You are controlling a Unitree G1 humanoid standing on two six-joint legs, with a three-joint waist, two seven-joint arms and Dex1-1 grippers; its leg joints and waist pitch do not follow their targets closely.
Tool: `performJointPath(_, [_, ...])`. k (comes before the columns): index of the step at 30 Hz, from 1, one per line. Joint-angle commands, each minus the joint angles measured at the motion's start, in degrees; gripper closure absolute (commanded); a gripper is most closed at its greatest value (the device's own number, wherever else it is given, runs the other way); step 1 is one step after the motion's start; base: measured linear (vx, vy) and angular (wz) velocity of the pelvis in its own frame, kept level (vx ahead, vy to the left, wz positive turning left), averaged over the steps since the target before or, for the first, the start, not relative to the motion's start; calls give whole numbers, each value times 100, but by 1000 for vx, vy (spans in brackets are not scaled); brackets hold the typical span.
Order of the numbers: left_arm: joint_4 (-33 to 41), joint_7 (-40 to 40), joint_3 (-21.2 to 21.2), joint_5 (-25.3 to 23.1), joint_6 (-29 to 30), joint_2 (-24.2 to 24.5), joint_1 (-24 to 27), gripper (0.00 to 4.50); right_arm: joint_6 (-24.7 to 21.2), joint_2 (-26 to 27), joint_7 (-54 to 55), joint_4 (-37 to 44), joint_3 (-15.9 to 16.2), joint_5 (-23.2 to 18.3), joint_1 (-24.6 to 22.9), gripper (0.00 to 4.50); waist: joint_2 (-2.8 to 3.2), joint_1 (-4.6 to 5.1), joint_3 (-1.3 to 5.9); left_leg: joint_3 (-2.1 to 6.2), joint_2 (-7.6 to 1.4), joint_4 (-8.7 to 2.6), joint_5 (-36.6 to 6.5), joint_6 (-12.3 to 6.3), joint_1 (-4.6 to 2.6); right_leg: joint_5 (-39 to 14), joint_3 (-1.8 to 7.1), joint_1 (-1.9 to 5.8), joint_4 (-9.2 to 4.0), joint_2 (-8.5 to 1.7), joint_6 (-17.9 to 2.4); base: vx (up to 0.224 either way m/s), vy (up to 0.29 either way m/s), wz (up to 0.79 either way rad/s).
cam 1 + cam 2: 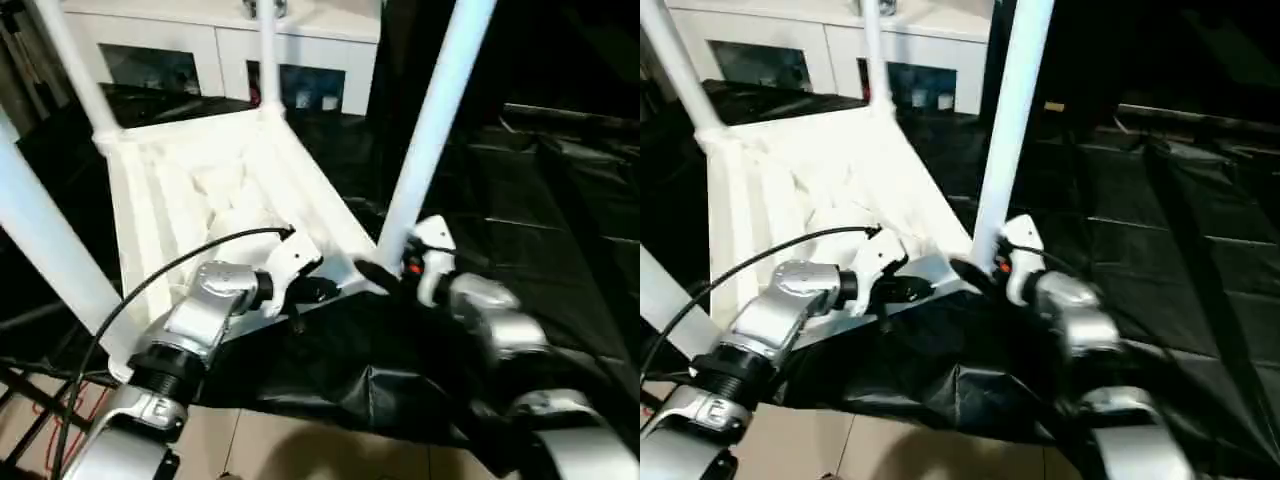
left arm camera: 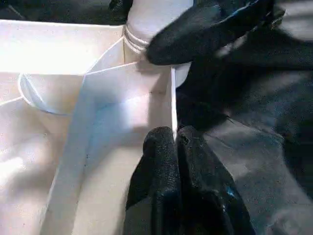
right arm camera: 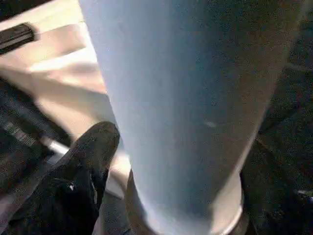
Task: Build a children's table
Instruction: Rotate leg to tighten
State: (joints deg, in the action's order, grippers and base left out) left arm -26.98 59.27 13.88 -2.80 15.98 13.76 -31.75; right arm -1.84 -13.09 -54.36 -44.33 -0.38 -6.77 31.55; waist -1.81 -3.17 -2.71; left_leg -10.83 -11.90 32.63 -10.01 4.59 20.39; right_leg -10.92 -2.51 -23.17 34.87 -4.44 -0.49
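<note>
Left eye view: table point(image 1: 215, 185) upturned on black sheet point(image 1: 560, 230), cabinet point(image 1: 215, 45) behind; left jaws pinch rim, right jaws spread.

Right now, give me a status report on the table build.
Left pincer shut on tabletop edge. Right pincer at near-right leg base, grip unclear. Four legs up. Nothing in the way.

Smooth white plastic, faintly glossy, on the children's table point(image 1: 240, 190) and its round legs point(image 1: 435, 120). Crinkled black sheeting point(image 1: 540, 220) underneath, shiny, probably plastic film. Brushed silver metal on the forearms point(image 1: 205, 310). Matt black, rubbery-looking fingers point(image 2: 171, 186) on the left claw point(image 2: 176, 142). Glass fronts in the white cabinet point(image 1: 210, 45) behind.
</note>
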Motion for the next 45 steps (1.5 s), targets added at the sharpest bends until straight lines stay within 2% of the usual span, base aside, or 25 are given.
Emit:
performJointPath(1, [24, 81, 221, 123, -200, -136, -125, 450, -71, 142, -1006, 304, 583, -134, -66, 80, 15, -13, 338, 21, -121, -315, -1183, -436, -19, -658, 194, 301, -404, -284, -1458, 0, 0, 0])
performJointPath(2, [-9, 133, 223, 114, -253, -100, -141, 450, -91, 69, -1191, 336, 615, -153, -75, 80, -4, -19, 336, 17, -121, -313, -1193, -439, -16, -688, 193, 305, -405, -281, -1456, 0, 0, 0])
performJointPath(5, [-121, 308, 222, 110, -383, 12, -188, 450, -139, -69, -1510, 368, 637, -218, -70, 80, 5, -66, 331, 10, -135, -315, -1210, -405, -22, -831, 187, 299, -404, -282, -1437, 0, 0, 0])
performJointPath(6, [-169, 394, 218, 111, -424, 67, -212, 450, -215, -104, -1630, 389, 620, -271, -63, 103, 2, -82, 327, 5, -132, -314, -1204, -399, -23, -862, 186, 295, -410, -281, -1426, 0, 0, 0])
performJointPath(9, [-285, 543, 198, 100, -522, 193, -279, 450, -386, -171, -1933, 511, 639, -369, -94, 113, -2, -105, 332, 4, -143, -314, -1177, -371, -25, -887, 185, 291, -394, -292, -1396, 0, 0, 0])
performJointPath(13, [-382, 705, 212, 115, -624, 315, -335, 450, -529, -235, -2214, 558, 730, -345, -119, 148, 8, -164, 335, -3, -148, -309, -1100, -369, -32, -819, 187, 280, -382, -291, -1405, 0, 0, 0])
performJointPath(17, [-439, 788, 220, 116, -701, 363, -343, 450, -562, -242, -2299, 539, 753, -297, -108, 179, 4, -208, 337, -7, -148, -313, -1115, -318, -37, -806, 188, 277, -375, -300, -1410, 0, 0, 0])
performJointPath(24, [-423, 596, 192, 104, -637, 268, -326, 450, -680, -197, -2165, 594, 727, -330, -171, 187, -3, -217, 338, -3, -145, -315, -1093, -289, -31, -825, 189, 286, -374, -302, -1374, 0, 0, 0])
performJointPath(27, [-392, 375, 162, 89, -529, 146, -333, 450, -597, -54, -1726, 548, 613, -306, -209, 188, -4, -225, 341, -4, -146, -312, -1069, -292, -34, -844, 190, 283, -375, -304, -1355, 0, 0, 0])
performJointPath(28, [-363, 193, 137, 77, -451, 44, -338, 450, -551, 81, -1289, 433, 524, -246, -197, 188, -4, -219, 330, -4, -148, -318, -1101, -268, -37, -904, 193, 270, -386, -312, -1348, 0, 0, 0])
performJointPath(29, [-315, 24, 116, 81, -348, -74, -333, 450, -493, 255, -627, 202, 400, -141, -133, 188, 32, -208, 319, 1, -147, -329, -1163, -229, -36, -985, 198, 262, -395, -317, -1336, 0, 0, 0])
performJointPath(31, [-256, -134, 109, 85, -250, -200, -317, 450, -445, 440, 42, -57, 280, -38, -52, 189, -4, -127, 301, 38, -117, -368, -1475, -45, -46, -1734, 191, 256, -470, -338, -1140, 0, 0, 0])
performJointPath(33, [-175, -259, 138, 81, -170, -335, -280, 450, -407, 638, 611, -285, 192, 34, 23, 190, 5, -79, 299, 58, -110, -380, -1528, 16, -36, -1998, 192, 256, -496, -331, -1003, 0, 0, 0])
performJointPath(34, [-120, -332, 154, 79, -126, -416, -252, 450, -356, 756, 935, -394, 170, 94, 62, 190, 26, -35, 300, 54, -111, -379, -1611, 19, -52, -1985, 200, 227, -511, -322, -1001, 0, 0, 0])
performJointPath(35, [-112, -344, 155, 79, -119, -429, -247, 450, -345, 774, 986, -410, 167, 105, 68, 190, 34, -13, 301, 58, -110, -379, -1618, 28, -47, -1945, 201, 231, -506, -318, -1012, 0, 0, 0])
performJointPath(38, [-38, -459, 168, 58, -43, -543, -203, 450, -224, 955, 1525, -549, 122, 219, 134, 190, 20, 34, 315, 48, -99, -364, -1596, -48, -35, -1713, 201, 235, -495, -296, -1070, 0, 0, 0])
performJointPath(39, [21, -517, 233, -4, -30, -576, -168, 450, -120, 1079, 1776, -611, 63, 229, 176, 135, 40, 46, 314, 53, -104, -372, -1546, -52, -21, -1624, 200, 241, -481, -301, -1105, 0, 0, 0])
performJointPath(41, [94, -564, 318, -67, -41, -602, -118, 450, -67, 1203, 1887, -592, -4, 180, 194, 121, 28, 73, 318, 53, -102, -370, -1528, -58, -19, -1571, 196, 244, -477, -298, -1113, 0, 0, 0])
performJointPath(45, [62, -630, 347, -142, -104, -562, -103, 450, -6, 1057, 1628, -434, 71, 151, 132, 86, 42, 81, 340, 33, -108, -347, -1296, -189, -15, -921, 202, 268, -421, -275, -1294, 0, 0, 0])
